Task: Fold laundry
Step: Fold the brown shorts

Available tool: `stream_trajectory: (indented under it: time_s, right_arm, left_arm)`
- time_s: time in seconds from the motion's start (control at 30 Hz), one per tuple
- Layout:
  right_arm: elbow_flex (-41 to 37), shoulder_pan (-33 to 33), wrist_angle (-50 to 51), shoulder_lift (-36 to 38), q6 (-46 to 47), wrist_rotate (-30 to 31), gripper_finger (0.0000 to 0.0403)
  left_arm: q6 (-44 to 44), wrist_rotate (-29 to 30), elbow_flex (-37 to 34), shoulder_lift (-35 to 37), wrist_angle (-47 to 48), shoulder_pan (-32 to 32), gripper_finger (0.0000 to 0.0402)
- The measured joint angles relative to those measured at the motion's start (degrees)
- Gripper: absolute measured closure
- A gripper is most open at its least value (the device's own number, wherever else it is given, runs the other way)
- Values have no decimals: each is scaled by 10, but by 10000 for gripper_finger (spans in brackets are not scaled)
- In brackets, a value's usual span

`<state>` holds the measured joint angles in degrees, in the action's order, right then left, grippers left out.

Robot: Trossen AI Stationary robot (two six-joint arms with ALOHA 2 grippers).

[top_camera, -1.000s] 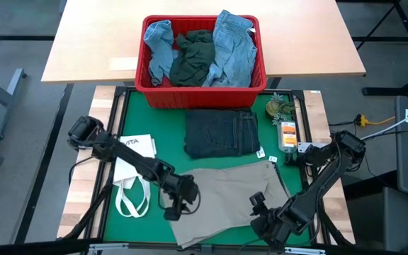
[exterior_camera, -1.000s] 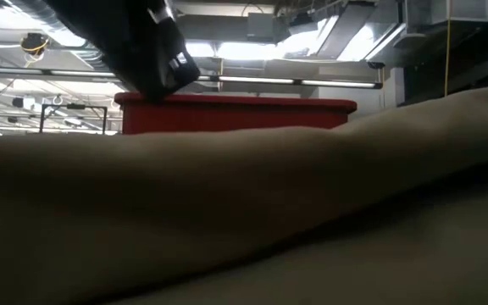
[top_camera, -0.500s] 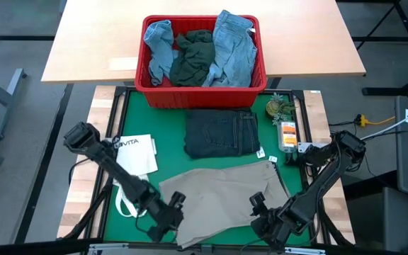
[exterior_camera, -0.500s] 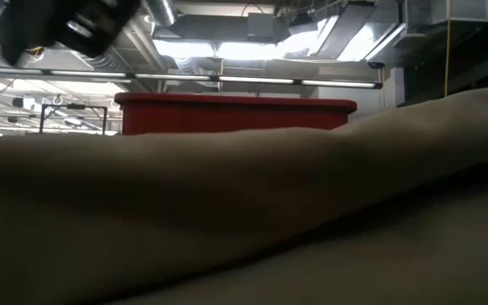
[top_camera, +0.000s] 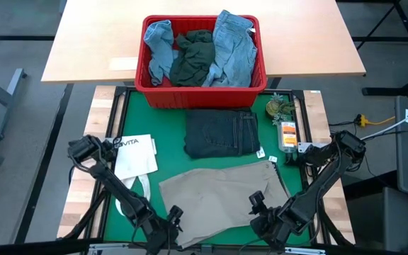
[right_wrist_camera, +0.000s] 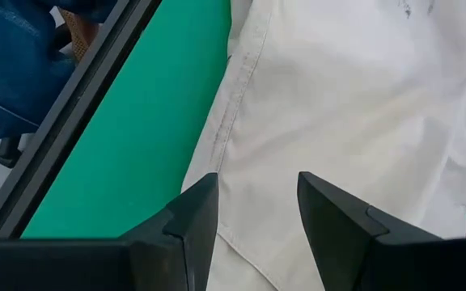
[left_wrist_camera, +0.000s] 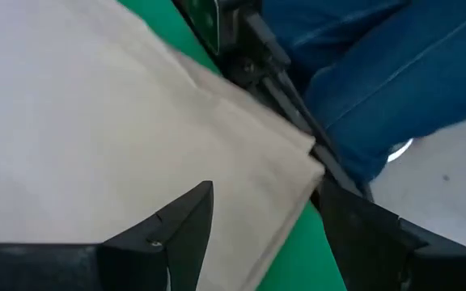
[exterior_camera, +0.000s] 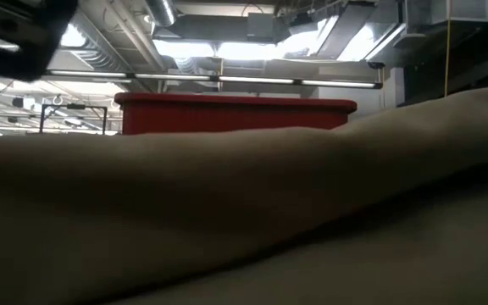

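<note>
Fingers [left_wrist_camera: 176, 234] of the left gripper [top_camera: 165, 228] are gaping empty over the beige piece [top_camera: 222, 195], lying limp on the green bench [top_camera: 168, 131]; pinching its near corner looks best, as the soft cloth will sag.

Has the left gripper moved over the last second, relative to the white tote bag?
Yes. The left gripper has travelled from beside the white tote bag toward the table's near edge, now at the near-left corner of the beige cloth garment, jaws open.

Bright ceiling lights [exterior_camera: 252, 47] glare in the low view; the near cloth [exterior_camera: 244, 220] is dim and blurred. Overhead light is even.
</note>
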<state>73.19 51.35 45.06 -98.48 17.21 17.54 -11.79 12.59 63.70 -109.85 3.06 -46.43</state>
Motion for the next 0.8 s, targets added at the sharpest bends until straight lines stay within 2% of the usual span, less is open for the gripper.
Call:
stream_trajectory:
  time_s: [0.23,0.63,0.8]
  right_arm:
    - [0,0,0,0,0,0,233]
    - [0,0,0,0,0,0,233]
    - [0,0,0,0,0,0,233]
  left_arm:
    - [2,-29,0,-40,-65,3,181]
    - [3,-26,1,-77,-110,29,182]
    - [-1,-23,1,-77,-108,40,208]
